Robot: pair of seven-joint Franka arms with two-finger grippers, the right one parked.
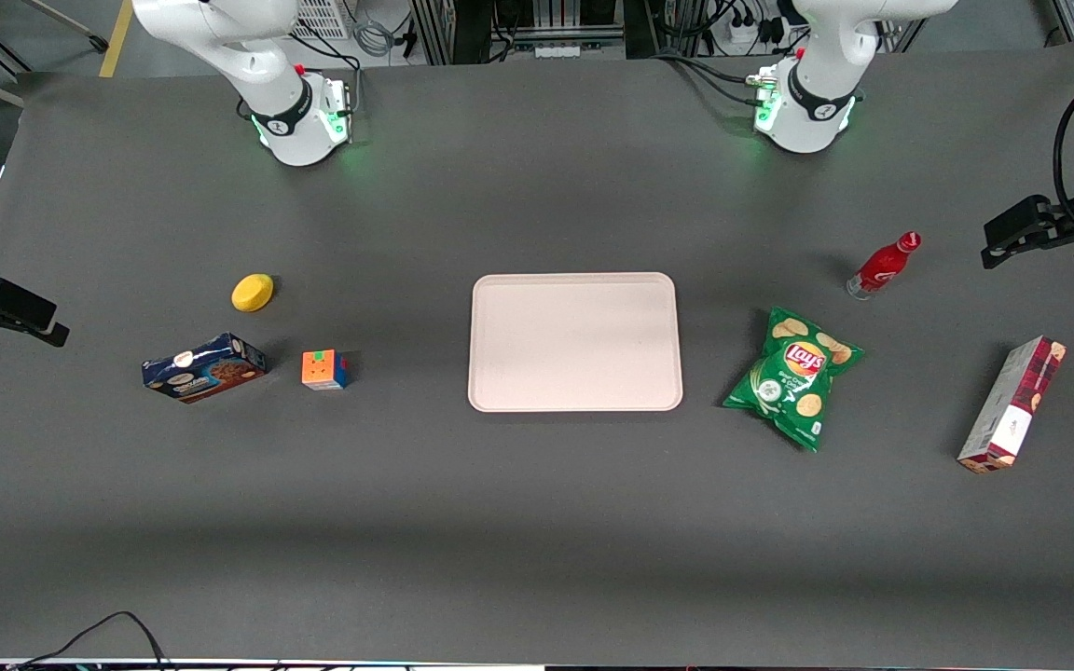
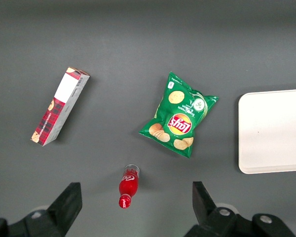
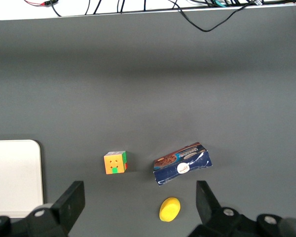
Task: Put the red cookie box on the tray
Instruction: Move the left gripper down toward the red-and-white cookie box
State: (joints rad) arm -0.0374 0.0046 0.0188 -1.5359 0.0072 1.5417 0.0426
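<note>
Front view: the tray (image 1: 575, 342) lies bare at the middle of the dark grey desk (image 1: 537, 522). Toward the working arm's end lie a green chip bag (image 1: 793, 376), a red bottle (image 1: 884, 266) standing upright, and, farthest out, the red cookie box (image 1: 1011, 404), lying flat and well apart from the tray. The hand (image 1: 1012, 233) hangs in the air at that end, above the desk and farther from the camera than the red cookie box. Toward the parked arm's end are a colour cube (image 1: 324, 369), a blue cookie box (image 1: 204, 367) and a yellow puck (image 1: 253, 292).

Left wrist view: the hand (image 2: 135, 207) shows its two dark fingers (image 2: 68, 205) wide apart, holding nothing, with the bottle (image 2: 127, 186) on the desk between them. The red cookie box (image 2: 59, 106) lies slanted, plaid face and white label showing, apart from the chip bag (image 2: 179, 114). One end of the tray (image 2: 274, 131) is visible.

Right wrist view: the cube (image 3: 115, 162), blue box (image 3: 182, 163) and puck (image 3: 169, 209) lie near one another; a tray corner (image 3: 15, 177) shows.
</note>
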